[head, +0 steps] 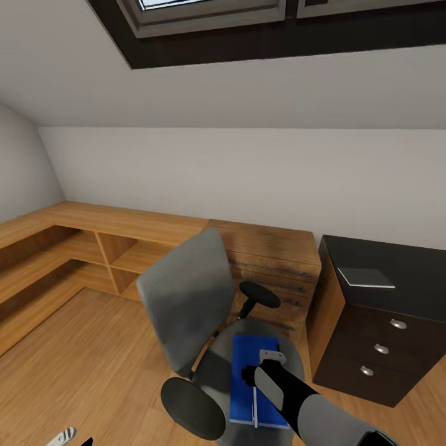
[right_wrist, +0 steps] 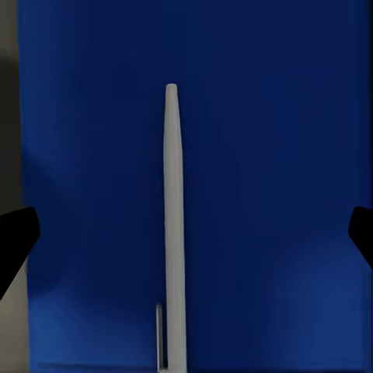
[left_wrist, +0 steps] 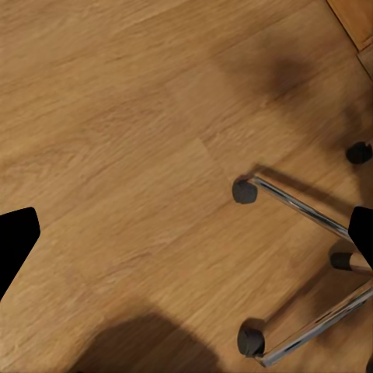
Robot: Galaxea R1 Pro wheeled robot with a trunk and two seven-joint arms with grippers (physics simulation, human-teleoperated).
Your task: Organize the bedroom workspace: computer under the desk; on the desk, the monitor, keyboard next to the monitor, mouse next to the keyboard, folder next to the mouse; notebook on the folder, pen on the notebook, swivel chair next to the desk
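Blue folder point(head: 249, 378) lies on the swivel chair point(head: 186, 310) seat, the pen point(right_wrist: 174, 233) resting on it. We hover our right gripper point(right_wrist: 186, 233) above, jaws wide and empty, probably to lift the pen first.

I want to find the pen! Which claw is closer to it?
Right. The right claw hangs open just above the pen on the blue folder. The left claw is off over the floor by the chair's wheels.

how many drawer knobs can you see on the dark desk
3, in a diagonal row down the front of the desk: the top knob, the middle knob and the bottom knob. Others may lie beyond the picture's right edge.
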